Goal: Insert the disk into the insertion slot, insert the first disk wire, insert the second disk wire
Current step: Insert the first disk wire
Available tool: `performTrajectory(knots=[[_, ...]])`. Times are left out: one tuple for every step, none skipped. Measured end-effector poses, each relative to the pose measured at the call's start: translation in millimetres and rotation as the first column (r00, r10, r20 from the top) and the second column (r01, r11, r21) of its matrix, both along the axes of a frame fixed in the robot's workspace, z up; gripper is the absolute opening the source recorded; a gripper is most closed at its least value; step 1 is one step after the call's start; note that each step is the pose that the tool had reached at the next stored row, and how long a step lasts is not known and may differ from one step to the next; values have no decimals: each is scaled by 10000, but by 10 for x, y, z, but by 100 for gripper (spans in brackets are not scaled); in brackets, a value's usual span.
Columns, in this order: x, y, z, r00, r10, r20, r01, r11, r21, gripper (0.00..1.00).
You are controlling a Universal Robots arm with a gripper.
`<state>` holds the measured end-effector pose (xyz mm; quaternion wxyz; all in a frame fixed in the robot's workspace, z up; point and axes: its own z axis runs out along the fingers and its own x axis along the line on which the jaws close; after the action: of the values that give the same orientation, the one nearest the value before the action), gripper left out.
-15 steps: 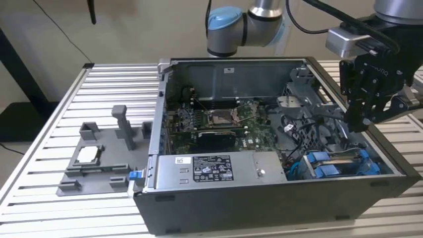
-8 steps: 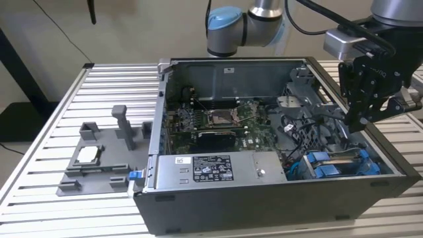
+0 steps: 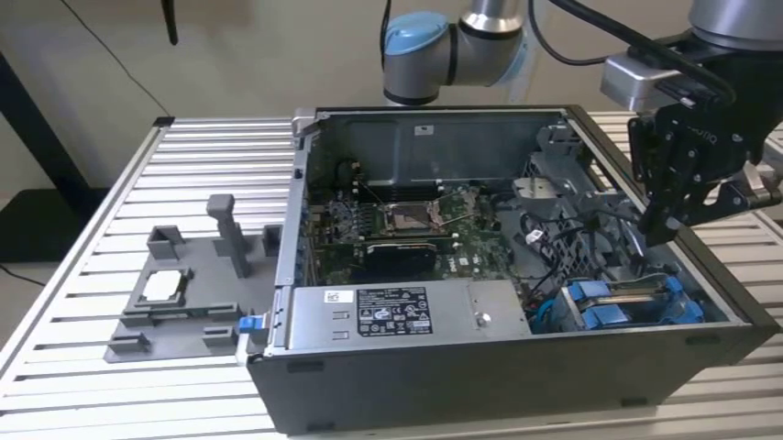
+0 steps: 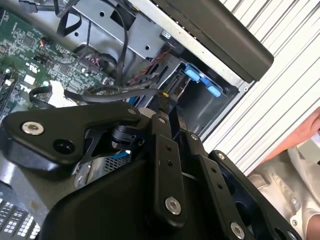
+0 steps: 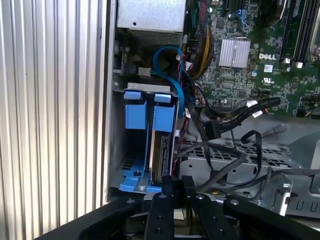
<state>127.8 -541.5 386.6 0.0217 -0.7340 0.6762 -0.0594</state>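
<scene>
The insertion slot [image 5: 136, 116], with its blue rails, sits in the corner of the open computer case [image 3: 490, 376] nearest the exterior view's right. A disk [image 5: 161, 155] stands on edge in it, between the blue tabs. Loose black wires [image 5: 225, 115] trail just beside it, over the case floor. The gripper [image 3: 663, 229] hangs right above the slot [image 3: 588, 302], its fingers [image 5: 166, 189] drawn together. I cannot tell whether they pinch anything. The light grey fixture [image 3: 183, 293] rests on the slatted table [image 3: 73, 321], well apart, at the exterior view's left.
</scene>
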Motion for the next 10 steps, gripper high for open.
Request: performTrajectory(knots=[[16,-4,-3,10000,1,-68,-1,10000,0,19],[33,-8,-6,9999,1,-145,-1,10000,0,19],[50,-12,-9,9997,1,-229,-1,10000,0,19],[68,-17,-12,9995,2,-324,-2,10000,1,19],[86,-23,-16,9991,2,-419,-2,10000,2,19],[103,-30,-19,9986,1,-520,-1,10000,2,19],[119,-40,-22,9981,1,-617,-1,10000,1,19],[133,-50,-25,9976,2,-697,-2,10000,4,19],[146,-64,-30,9969,2,-785,-1,10000,8,19],[156,-78,-34,9964,3,-845,-2,10000,15,19]])
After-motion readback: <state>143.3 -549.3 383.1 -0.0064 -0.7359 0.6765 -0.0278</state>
